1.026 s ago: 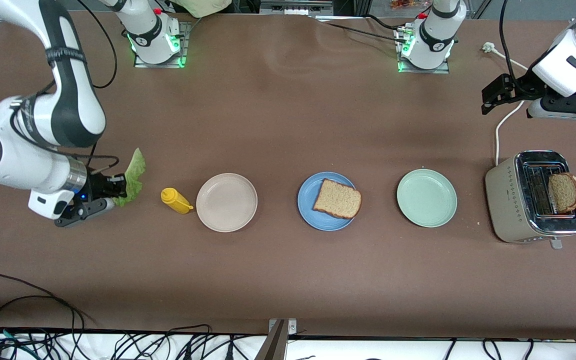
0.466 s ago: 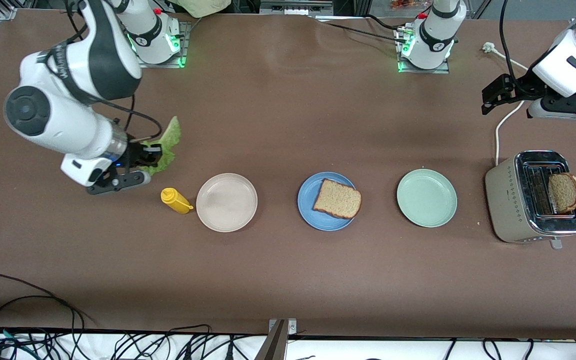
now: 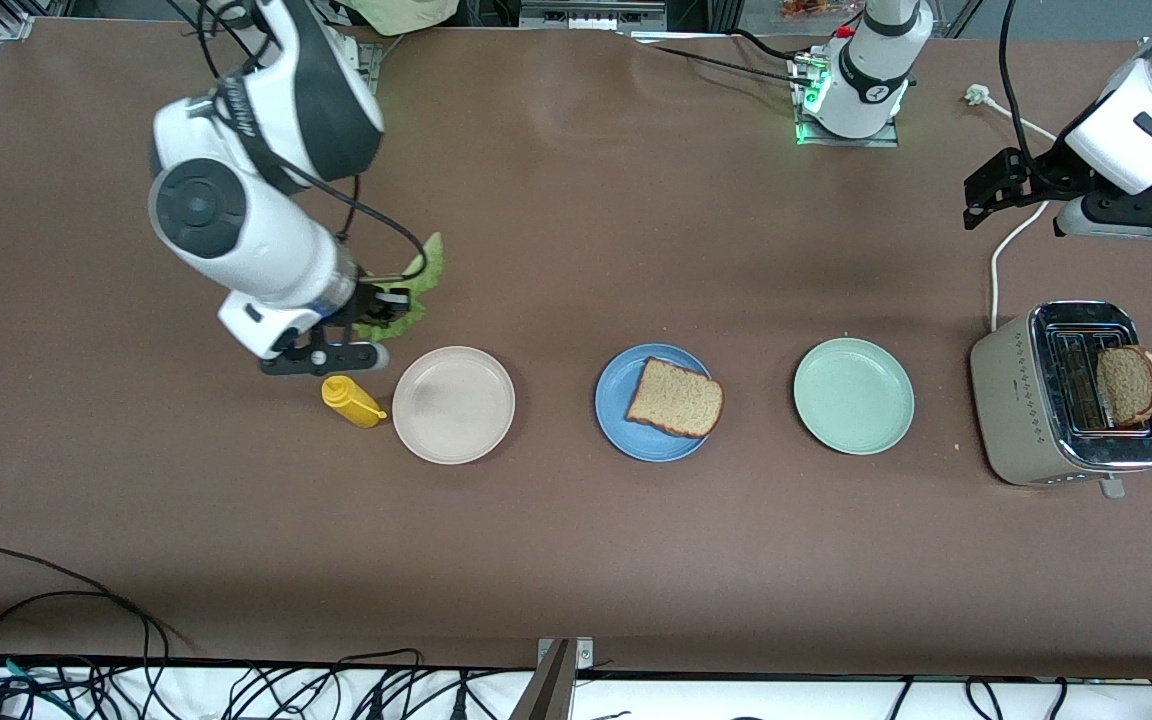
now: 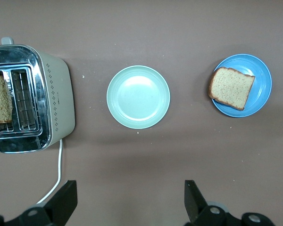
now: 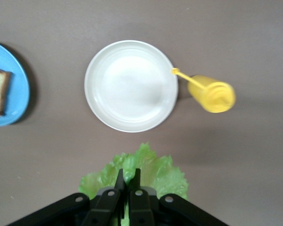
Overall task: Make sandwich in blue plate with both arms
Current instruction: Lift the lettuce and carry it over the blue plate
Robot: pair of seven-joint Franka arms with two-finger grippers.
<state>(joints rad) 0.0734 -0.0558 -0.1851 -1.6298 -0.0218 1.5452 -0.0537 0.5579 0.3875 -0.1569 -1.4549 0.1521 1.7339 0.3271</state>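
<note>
The blue plate [image 3: 619, 402] sits mid-table with one brown bread slice [image 3: 675, 398] lying on it. A second bread slice [image 3: 1128, 384] stands in the toaster [image 3: 1021, 400] at the left arm's end. My right gripper [image 3: 391, 301] is shut on a ruffled green lettuce leaf [image 3: 422, 277], held in the air over the table beside the beige plate [image 3: 453, 404]. The right wrist view shows the lettuce [image 5: 153, 170] pinched between the fingers of the right gripper [image 5: 128, 176], with the blue plate [image 5: 16, 89] off to the side. My left gripper [image 3: 976, 200] waits open and empty above the table near the toaster; its fingertips [image 4: 66, 200] frame bare table.
A yellow mustard bottle [image 3: 351, 401] lies beside the beige plate, just under the right arm's hand. A pale green plate [image 3: 853, 396] stands between the blue plate and the toaster. The toaster's white cord [image 3: 1006, 240] runs toward the robots' side. Cables hang along the table's front edge.
The right arm has carried the lettuce from the right arm's end of the table toward the middle, past the mustard bottle. The left arm has not moved.
</note>
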